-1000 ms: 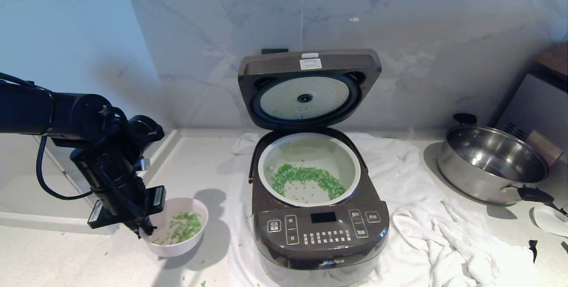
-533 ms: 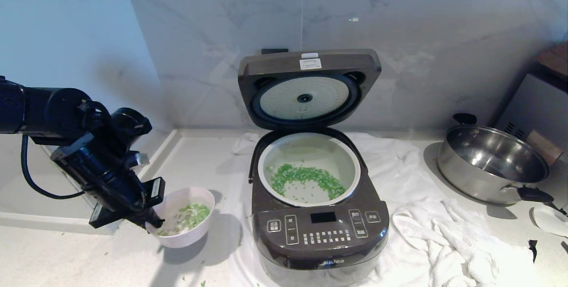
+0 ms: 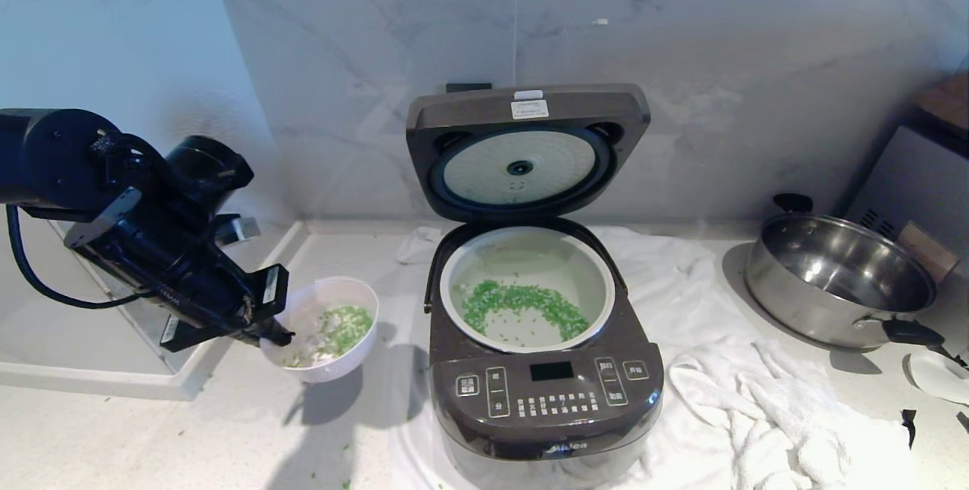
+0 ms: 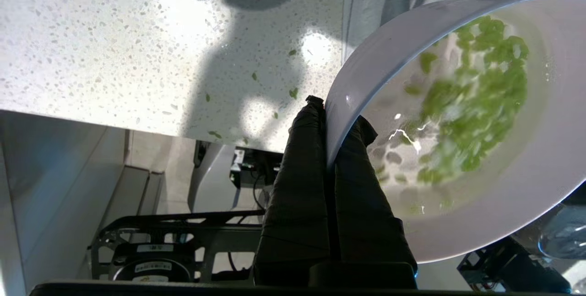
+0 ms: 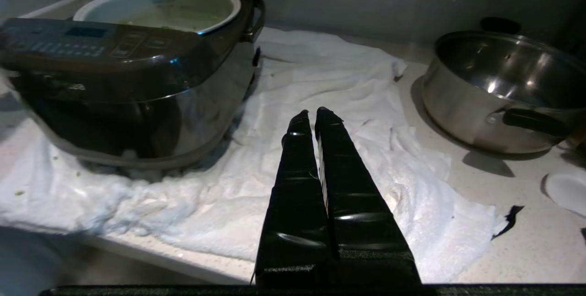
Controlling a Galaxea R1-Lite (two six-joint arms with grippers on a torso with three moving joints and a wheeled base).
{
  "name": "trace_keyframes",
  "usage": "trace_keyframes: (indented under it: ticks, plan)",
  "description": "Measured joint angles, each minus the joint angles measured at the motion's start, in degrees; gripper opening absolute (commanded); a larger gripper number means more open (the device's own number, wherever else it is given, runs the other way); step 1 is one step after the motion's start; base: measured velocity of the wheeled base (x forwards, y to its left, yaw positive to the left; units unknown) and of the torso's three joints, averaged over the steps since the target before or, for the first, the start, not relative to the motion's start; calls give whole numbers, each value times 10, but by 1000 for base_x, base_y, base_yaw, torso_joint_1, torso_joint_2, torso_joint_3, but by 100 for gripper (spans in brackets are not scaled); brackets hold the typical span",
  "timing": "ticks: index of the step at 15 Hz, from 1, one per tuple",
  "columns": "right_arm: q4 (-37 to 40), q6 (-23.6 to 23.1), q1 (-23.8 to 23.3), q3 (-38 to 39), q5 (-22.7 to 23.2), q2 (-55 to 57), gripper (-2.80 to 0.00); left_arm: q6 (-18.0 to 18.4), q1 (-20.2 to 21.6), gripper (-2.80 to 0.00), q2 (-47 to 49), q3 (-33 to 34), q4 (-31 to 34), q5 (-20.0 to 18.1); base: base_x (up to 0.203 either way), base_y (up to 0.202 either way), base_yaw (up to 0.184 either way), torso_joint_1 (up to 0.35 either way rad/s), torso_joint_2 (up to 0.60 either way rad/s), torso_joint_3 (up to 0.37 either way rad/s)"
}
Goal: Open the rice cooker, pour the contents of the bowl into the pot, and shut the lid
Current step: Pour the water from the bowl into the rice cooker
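Legible text, brands:
- Rice cooker (image 3: 545,399), front lower edge: "Midea" logo, partly readable, near bottom of head view.
- Front button panel (image 3: 546,390): buttons w/ small white characters, too small to read; display dark, no digits.
- Lid (image 3: 528,143), raised, top edge: white sticker (image 3: 530,109) w/ fine print, illegible.
- Steel pot (image 3: 840,282), towel (image 3: 764,399): no markings seen.

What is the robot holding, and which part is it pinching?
The left gripper holds the bowl by its rim, one finger inside and one outside. The right gripper is shut and holds nothing.
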Motion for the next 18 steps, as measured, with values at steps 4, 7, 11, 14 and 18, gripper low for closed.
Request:
trace_keyframes:
  ticks: [4,7,11,14,18]
  plan:
    - [-17,45,27,-85,14,106,-280,2,-6,-280,-10,-25,27,2,0,0,0,0,0,0]
    - [-102,57,60,-136,22,236,-280,4,-7,-280,-22,-28,28,2,0,0,0,0,0,0]
    - [-222,67,80,-167,110,421,-280,3,-9,-280,-36,-27,43,3,0,0,0,0,0,0]
    - [-320,114,84,-184,216,542,-280,1,-10,-280,-49,-19,46,2,0,0,0,0,0,0]
    - [-378,169,79,-272,290,686,-280,-4,-16,-280,-64,-10,48,2,0,0,0,0,0,0]
